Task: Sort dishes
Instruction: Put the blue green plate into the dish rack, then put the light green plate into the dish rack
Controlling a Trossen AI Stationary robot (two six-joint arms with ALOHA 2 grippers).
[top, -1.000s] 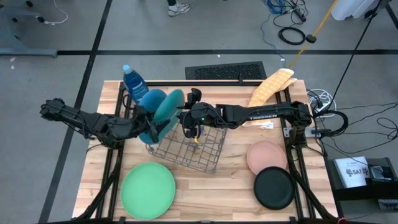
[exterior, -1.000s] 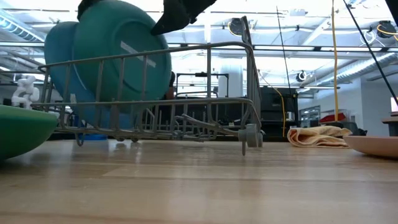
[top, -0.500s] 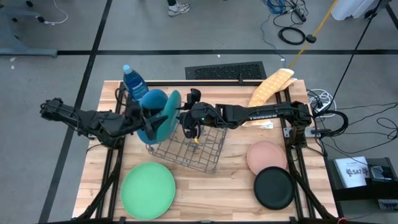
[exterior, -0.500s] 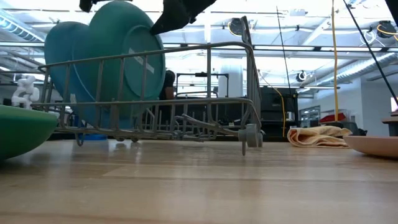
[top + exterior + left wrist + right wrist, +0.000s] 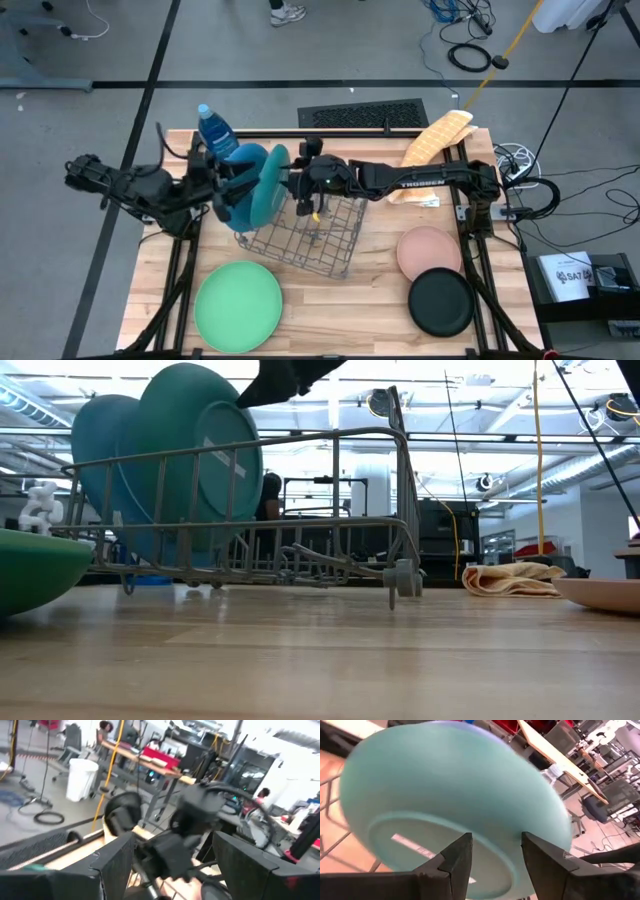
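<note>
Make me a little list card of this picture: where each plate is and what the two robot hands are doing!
rack: grey wire rack, mid table
in rack: blue plate and dark green plate, on edge
on table: light green plate, pink plate, black plate
left gripper: open, beside the racked plates
right gripper: by dark green plate's rim, grip unclear
</note>
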